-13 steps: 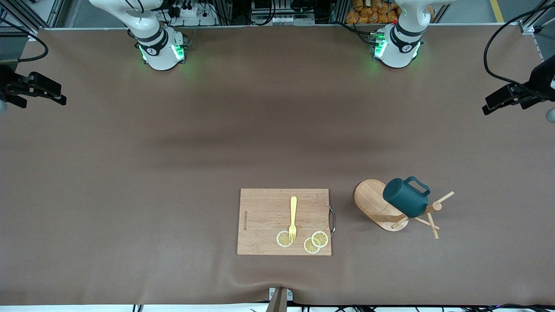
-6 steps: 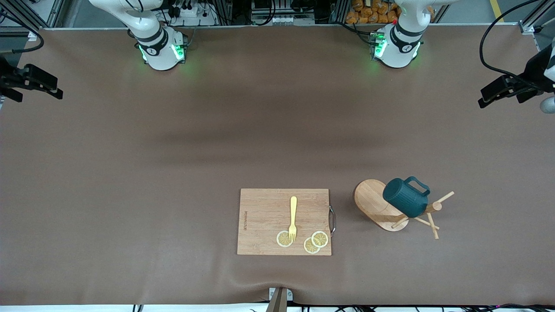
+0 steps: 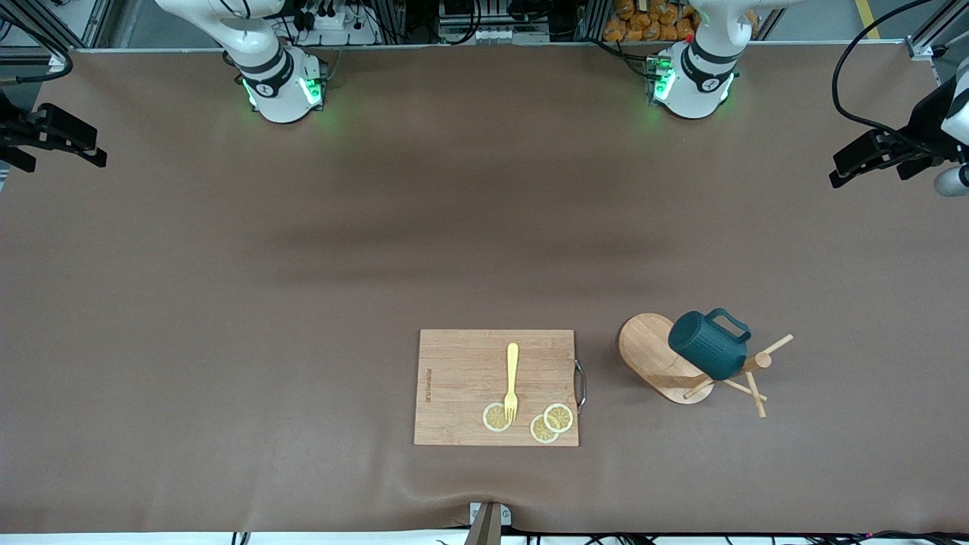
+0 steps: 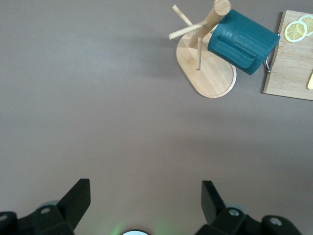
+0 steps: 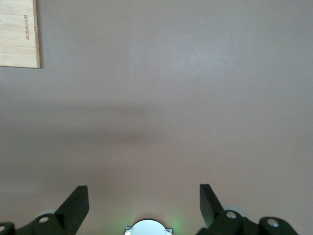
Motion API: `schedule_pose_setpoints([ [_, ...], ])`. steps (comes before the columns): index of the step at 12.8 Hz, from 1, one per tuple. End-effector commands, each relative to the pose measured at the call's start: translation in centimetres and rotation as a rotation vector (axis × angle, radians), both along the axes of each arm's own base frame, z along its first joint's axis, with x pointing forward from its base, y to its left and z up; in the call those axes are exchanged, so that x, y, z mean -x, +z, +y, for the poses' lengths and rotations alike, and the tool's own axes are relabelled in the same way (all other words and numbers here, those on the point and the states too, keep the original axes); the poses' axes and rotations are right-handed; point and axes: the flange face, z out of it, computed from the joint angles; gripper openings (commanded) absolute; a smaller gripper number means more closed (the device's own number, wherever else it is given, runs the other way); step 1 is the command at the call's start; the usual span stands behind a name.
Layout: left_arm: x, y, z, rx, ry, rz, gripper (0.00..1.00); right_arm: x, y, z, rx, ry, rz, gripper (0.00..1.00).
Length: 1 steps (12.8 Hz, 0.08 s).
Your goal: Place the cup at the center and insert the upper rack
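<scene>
Since the earlier frames both arms have stayed almost still: the right tool [image 3: 53, 140] is hanging near its own edge of the tabletop [image 3: 303, 265], and the left tool [image 3: 882, 155] is hanging at the other end. Nothing on the tabletop has shifted.

Both tools are hanging high, their fingers spread wide and holding nothing, as each wrist view shows.

A dark teal cup [image 3: 709, 345] with a handle is hanging tilted on an upper peg of a wooden mug rack [image 3: 658, 363], whose oval base is sitting toward the left arm's end. Just beside it, toward the middle, a bamboo cutting board [image 3: 462, 378] is carrying a yellow fork [image 3: 512, 381] and three lemon slices [image 3: 545, 422].

The cup is already sitting on the rack, so this scene is fitting either a cup waiting to be lifted off or one just hung. Any handling would be going best with the left tool, closing across the ribbed wall or handle and moving along the peg's line so the light rack is not tipping.
</scene>
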Motion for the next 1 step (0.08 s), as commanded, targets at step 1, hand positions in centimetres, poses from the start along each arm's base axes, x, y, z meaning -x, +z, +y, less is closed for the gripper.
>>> schedule_pose_setpoints([
  [1, 0.93, 0.52, -0.02, 0.0, -0.001, -0.004, 1.0, 0.95, 0.47, 0.24, 0.011, -0.011, -0.004, 1.0],
])
